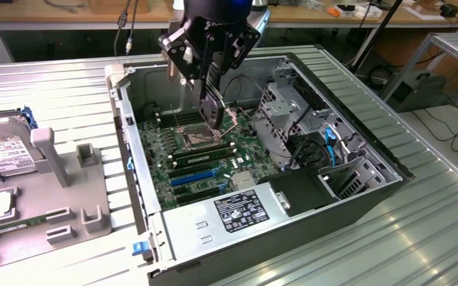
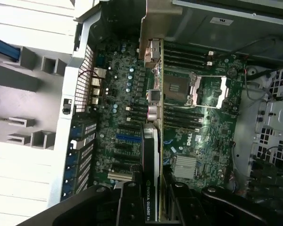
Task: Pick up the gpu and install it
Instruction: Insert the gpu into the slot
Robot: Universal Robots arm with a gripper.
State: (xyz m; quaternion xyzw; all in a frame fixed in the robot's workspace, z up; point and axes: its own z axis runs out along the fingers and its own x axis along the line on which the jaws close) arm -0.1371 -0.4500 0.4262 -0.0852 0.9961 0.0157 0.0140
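Black gpu (image 1: 213,113): clamped edge-on in my gripper (image 1: 205,80), hanging above the motherboard (image 1: 159,156) inside the open case (image 1: 124,119).
Risk: if it tilts in my grip, I judge its edge could strike the CPU socket (image 1: 200,138).

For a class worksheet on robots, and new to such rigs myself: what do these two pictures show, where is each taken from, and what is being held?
This is one robot arm ending in a gripper, a clamp. The exterior view looks on from off the arm; the wrist view comes from a camera on the arm. An open computer case lies on a ribbed metal table, motherboard exposed. The gripper holds the gpu, a black card, above that motherboard. A hard drive sits in a grey holder at the exterior view's left.
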